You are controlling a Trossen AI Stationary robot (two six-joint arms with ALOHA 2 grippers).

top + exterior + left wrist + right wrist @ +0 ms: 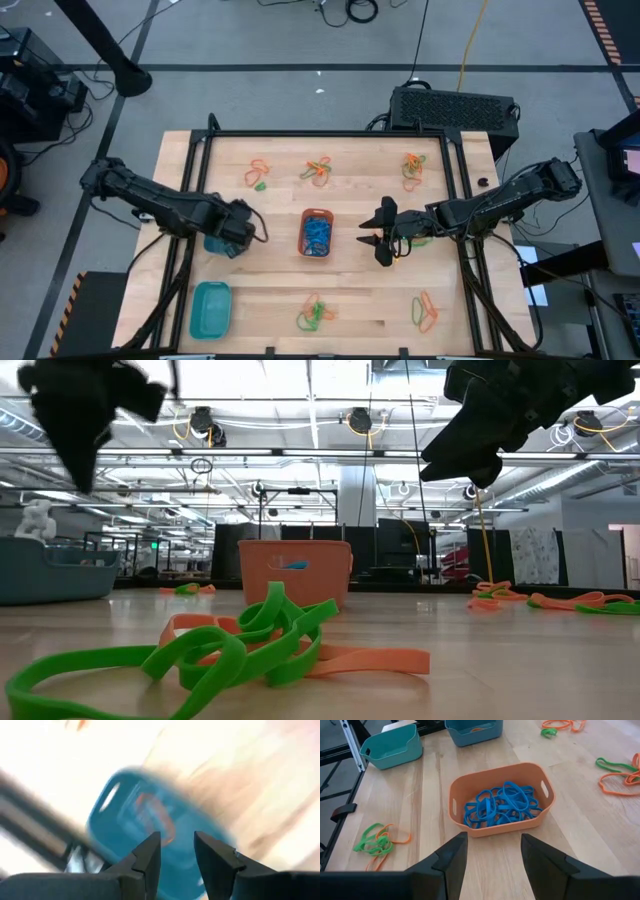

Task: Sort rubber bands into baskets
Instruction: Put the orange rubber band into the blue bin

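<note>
Both empty and parted, the left pincer point(243, 232) over the blue basket point(218, 243) and the right pincer point(383, 232) right of the orange basket point(317, 232) risk snagging tangled mixed-colour bands point(316, 314).

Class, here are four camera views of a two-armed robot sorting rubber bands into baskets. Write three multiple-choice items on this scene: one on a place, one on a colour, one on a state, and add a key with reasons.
1. Where does the orange basket stand?
A. Near the middle of the table, between the two arms
B. At the table's near-left corner
C. Off the table

2. What colour are the rubber bands inside the orange basket?
A. Green
B. Blue
C. Yellow

3. How are the jaws of the right gripper?
A. Shut on a green band
B. Shut on the basket's rim
C. Open, holding nothing

Key:
1 A: the high view shows it mid-table, with the left gripper on one side and the right gripper on the other.
2 B: the right wrist view shows only blue loops in it.
3 C: the right wrist view shows a bare gap between the jaws.
</note>
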